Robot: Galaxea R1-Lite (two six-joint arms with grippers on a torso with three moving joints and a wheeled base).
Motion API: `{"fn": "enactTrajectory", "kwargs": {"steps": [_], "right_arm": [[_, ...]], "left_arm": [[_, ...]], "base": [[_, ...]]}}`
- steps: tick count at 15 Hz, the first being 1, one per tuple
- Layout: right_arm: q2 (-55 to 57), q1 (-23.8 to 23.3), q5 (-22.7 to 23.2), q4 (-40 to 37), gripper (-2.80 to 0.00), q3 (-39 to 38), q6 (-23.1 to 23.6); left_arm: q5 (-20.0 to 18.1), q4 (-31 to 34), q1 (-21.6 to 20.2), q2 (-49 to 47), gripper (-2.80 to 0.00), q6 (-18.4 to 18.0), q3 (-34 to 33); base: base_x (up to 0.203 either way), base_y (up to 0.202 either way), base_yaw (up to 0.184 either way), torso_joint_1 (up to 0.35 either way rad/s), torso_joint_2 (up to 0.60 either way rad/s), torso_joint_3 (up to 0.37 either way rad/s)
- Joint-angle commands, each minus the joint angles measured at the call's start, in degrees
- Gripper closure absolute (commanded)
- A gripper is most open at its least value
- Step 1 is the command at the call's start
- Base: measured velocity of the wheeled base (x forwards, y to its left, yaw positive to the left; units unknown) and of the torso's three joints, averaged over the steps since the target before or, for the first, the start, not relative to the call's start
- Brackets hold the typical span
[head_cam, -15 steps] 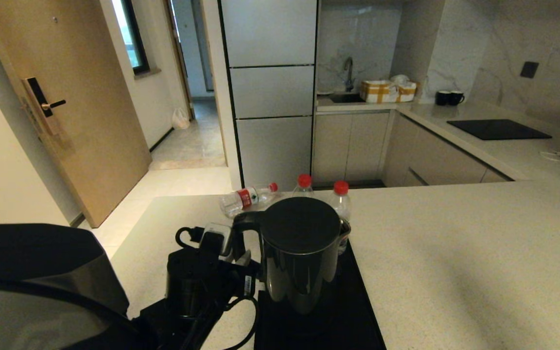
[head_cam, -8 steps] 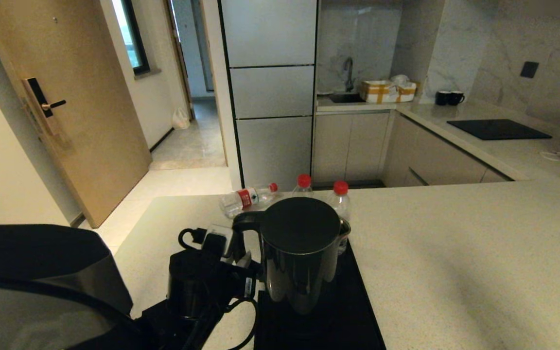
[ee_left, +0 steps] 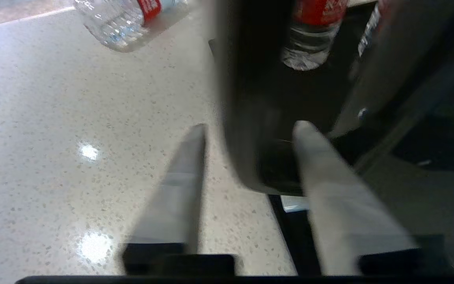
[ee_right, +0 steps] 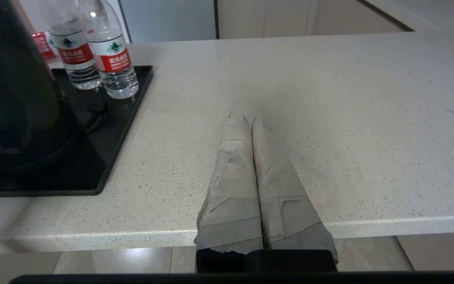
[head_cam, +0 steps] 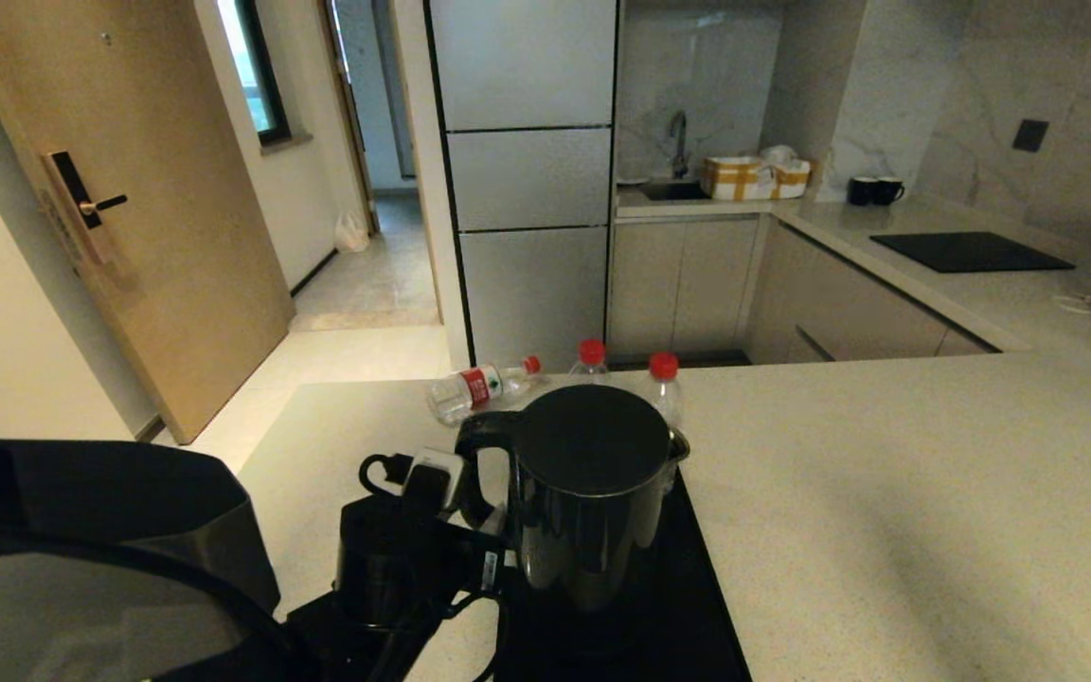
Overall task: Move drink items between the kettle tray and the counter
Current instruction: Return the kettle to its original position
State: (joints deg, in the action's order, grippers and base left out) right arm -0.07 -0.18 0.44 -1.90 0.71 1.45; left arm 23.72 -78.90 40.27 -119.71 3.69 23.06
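My left pincer (ee_left: 246,130) sits at the kettle's handle (head_cam: 479,464), one finger (ee_left: 183,173) on each side of it and apart from it. The kettle (head_cam: 588,493) stands on the tray (head_cam: 688,587), just right of my pincer. Beyond the kettle, two bottles (ee_right: 110,55) stand upright side by side on the tray's far end. Ahead and slightly left of my pincer, a third bottle (head_cam: 479,386) lies on its side on the counter (head_cam: 886,493), off the tray. The counter stretches away to the right.
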Motion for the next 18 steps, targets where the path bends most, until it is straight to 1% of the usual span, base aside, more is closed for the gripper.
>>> {"fn": "enactTrajectory", "kwargs": {"steps": [1,3,8,10,12,18], "right_arm": [[0.1,0.0,0.0,0.0,0.0,0.0,0.0],[0.1,0.0,0.0,0.0,0.0,0.0,0.0],[0.1,0.0,0.0,0.0,0.0,0.0,0.0],[0.1,0.0,0.0,0.0,0.0,0.0,0.0],[0.1,0.0,0.0,0.0,0.0,0.0,0.0],[0.1,0.0,0.0,0.0,0.0,0.0,0.0]], "left_arm": [[0.3,-1.1,0.1,0.6,-2.8,0.1,0.0],[0.2,-1.0,0.4,2.4,-2.8,0.1,-0.2],[0.3,-1.2,1.1,3.2,-2.8,0.1,0.3],[0.2,-1.1,1.7,6.7,-2.8,0.1,-0.8],[0.3,-1.1,1.8,7.2,-2.8,0.1,-1.2],[0.2,-0.5,2.0,13.0,-2.8,0.0,-4.2]], "base": [[0.0,0.0,0.0,0.0,0.0,0.0],[0.0,0.0,0.0,0.0,0.0,0.0],[0.0,0.0,0.0,0.0,0.0,0.0],[0.0,0.0,0.0,0.0,0.0,0.0],[0.0,0.0,0.0,0.0,0.0,0.0],[0.0,0.0,0.0,0.0,0.0,0.0]]}}
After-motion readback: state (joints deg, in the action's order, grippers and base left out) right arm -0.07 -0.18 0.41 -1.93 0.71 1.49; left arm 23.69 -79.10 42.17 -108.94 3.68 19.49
